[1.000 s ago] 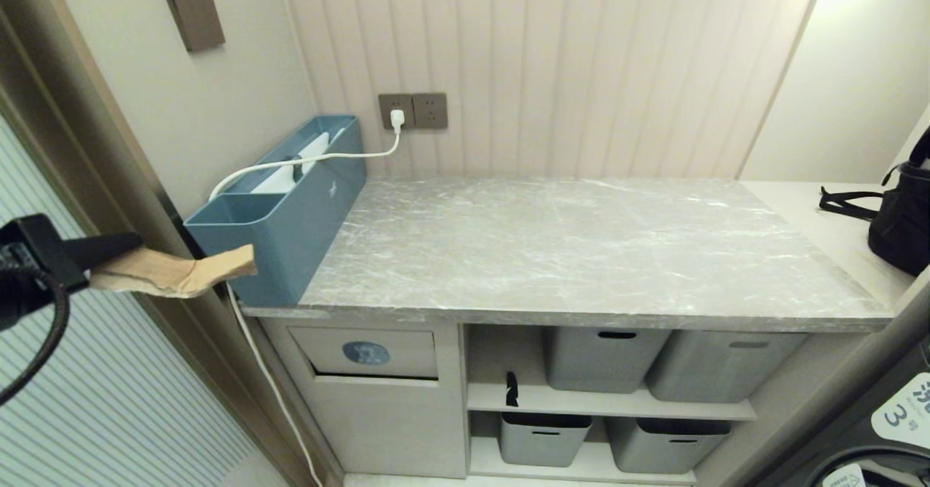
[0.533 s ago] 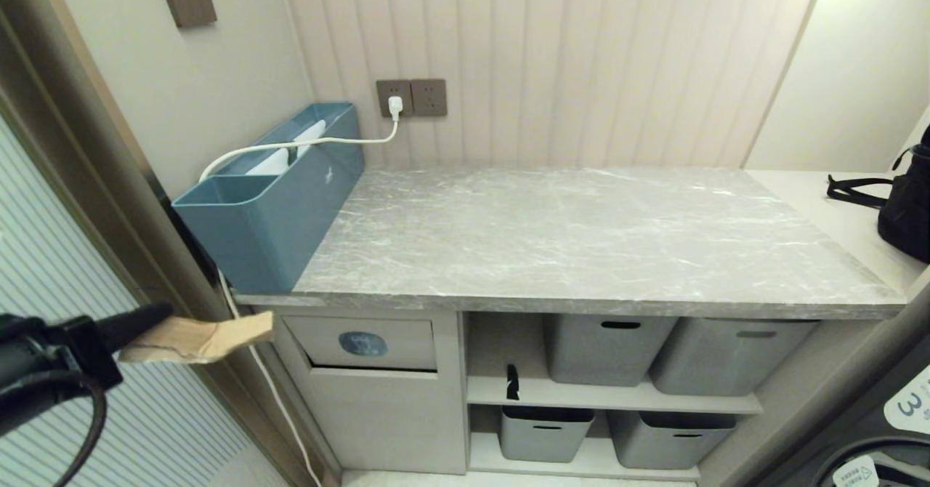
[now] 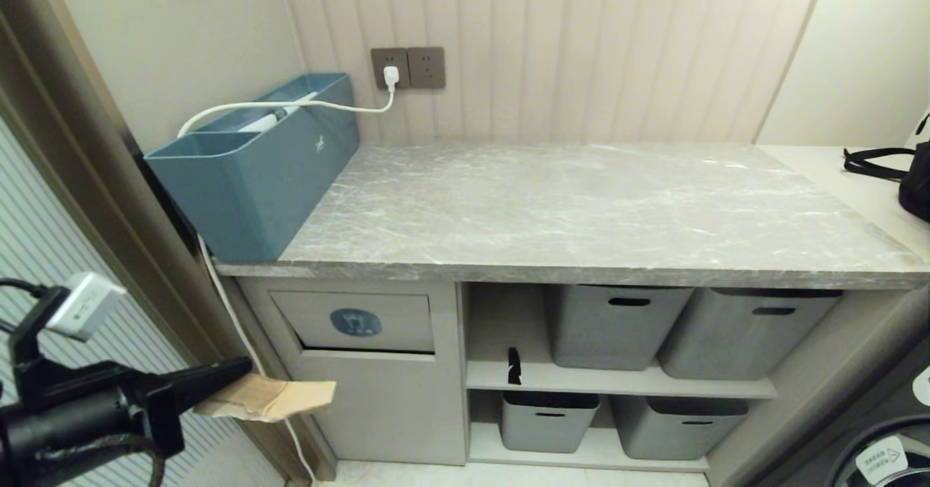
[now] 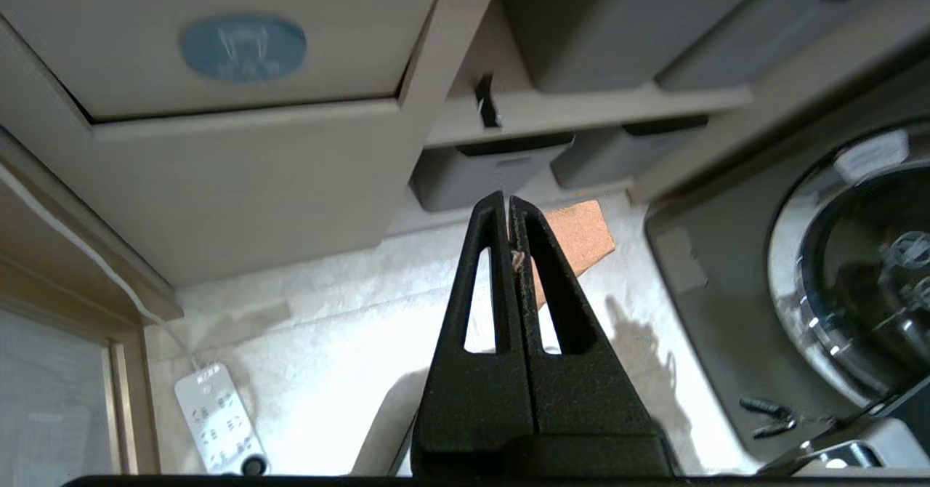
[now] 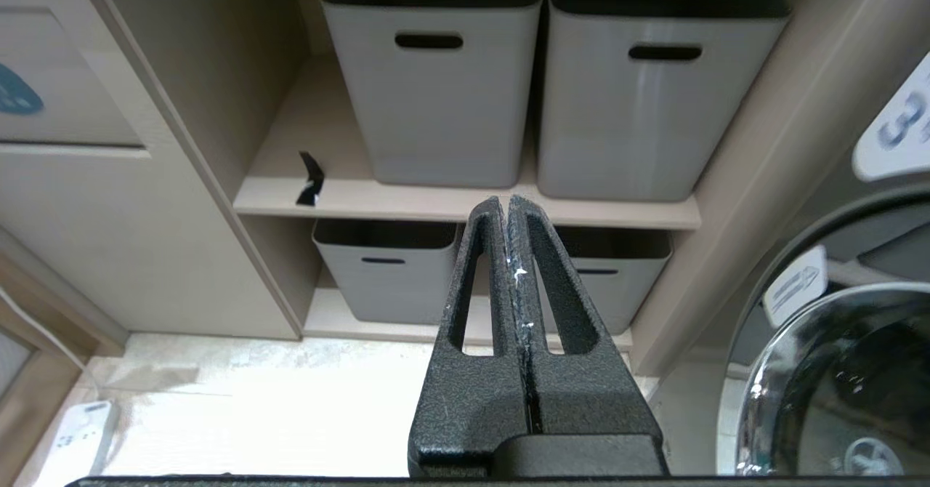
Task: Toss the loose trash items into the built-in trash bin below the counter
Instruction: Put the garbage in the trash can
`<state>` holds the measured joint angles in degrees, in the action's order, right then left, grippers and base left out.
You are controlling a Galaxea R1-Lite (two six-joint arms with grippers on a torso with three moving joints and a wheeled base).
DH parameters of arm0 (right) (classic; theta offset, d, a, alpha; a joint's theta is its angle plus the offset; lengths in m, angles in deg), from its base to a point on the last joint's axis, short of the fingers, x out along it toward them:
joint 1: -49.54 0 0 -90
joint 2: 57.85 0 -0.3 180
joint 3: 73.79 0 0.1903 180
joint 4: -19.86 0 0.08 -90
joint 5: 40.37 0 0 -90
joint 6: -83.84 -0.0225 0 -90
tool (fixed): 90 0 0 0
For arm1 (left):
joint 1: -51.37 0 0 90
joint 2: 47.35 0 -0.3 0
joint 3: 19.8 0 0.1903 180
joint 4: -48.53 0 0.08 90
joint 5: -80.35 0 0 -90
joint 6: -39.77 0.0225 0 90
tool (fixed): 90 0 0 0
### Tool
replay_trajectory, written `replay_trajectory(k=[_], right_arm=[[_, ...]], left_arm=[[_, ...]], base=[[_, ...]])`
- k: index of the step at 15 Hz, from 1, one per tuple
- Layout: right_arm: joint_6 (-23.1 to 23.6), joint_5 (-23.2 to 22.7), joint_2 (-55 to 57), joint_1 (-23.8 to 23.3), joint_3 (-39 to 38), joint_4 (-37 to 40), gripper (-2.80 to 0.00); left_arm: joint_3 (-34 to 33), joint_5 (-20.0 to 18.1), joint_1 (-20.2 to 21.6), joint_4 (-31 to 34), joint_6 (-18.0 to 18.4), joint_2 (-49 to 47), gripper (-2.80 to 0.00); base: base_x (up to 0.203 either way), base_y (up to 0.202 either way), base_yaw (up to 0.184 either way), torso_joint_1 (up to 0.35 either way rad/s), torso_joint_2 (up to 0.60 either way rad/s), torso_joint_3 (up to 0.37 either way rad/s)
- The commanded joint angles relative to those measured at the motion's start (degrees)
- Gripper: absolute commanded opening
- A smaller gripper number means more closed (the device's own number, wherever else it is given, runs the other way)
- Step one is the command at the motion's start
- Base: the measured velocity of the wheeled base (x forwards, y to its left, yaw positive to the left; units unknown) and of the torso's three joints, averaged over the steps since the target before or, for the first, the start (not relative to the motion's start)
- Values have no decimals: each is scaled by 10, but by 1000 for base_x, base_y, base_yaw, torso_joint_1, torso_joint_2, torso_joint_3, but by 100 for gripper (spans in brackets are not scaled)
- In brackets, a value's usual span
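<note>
Head view: left tool (image 3: 243,371) pinching brown paper (image 3: 280,398) below bin flap (image 3: 354,321).

Blue organizer (image 3: 251,171) on counter (image 3: 581,211)

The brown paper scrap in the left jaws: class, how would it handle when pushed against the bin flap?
The brown paper scrap looks thin and creased, so probably light and likely to buckle against the bin flap. It juts out unsupported from the left gripper, suggesting some cardboard-like stiffness.

Grey white-veined counter (image 3: 581,211), tan paper scrap (image 3: 272,397), blue organizer box (image 3: 254,174)
</note>
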<state>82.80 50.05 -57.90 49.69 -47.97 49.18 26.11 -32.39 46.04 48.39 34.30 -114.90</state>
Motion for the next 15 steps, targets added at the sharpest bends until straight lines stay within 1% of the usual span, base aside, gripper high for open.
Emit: replay_trajectory(k=[1,4,5,6,7,9,11,13,14,15], right_arm=[[0,0,1,0,0,0,-280],[-1,0,1,0,0,0,-280],[-1,0,1,0,0,0,-280],[-1,0,1,0,0,0,-280],[-1,0,1,0,0,0,-280],[-1,0,1,0,0,0,-280],[-3,0,1,0,0,0,-280],[-2,0,1,0,0,0,-280],[-2,0,1,0,0,0,-280],[-2,0,1,0,0,0,-280]], left_arm=[[3,-2,-7,-20,3,-60,-280],[-1,-1,-14,-123,22,-140,-280],[-6,0,-15,-144,31,-149,-280],[-16,0,-15,-146,33,-148,-280],[-25,0,-15,-157,33,-148,-280],[-41,1,-15,-200,33,-161,-280],[-46,1,-14,-275,31,-196,-280],[-47,9,-11,-367,27,-241,-280],[-48,16,-10,-389,23,-251,-280],[-48,16,-11,-389,18,-254,-280]], base=[[0,0,0,-240,538,295],[0,0,0,-231,531,295],[0,0,0,-226,520,282],[0,0,0,-222,510,288],[0,0,0,-212,508,290],[0,0,0,-209,494,287],[0,0,0,-205,485,284],[0,0,0,-189,469,281],[0,0,0,-175,469,284],[0,0,0,-179,484,286]])
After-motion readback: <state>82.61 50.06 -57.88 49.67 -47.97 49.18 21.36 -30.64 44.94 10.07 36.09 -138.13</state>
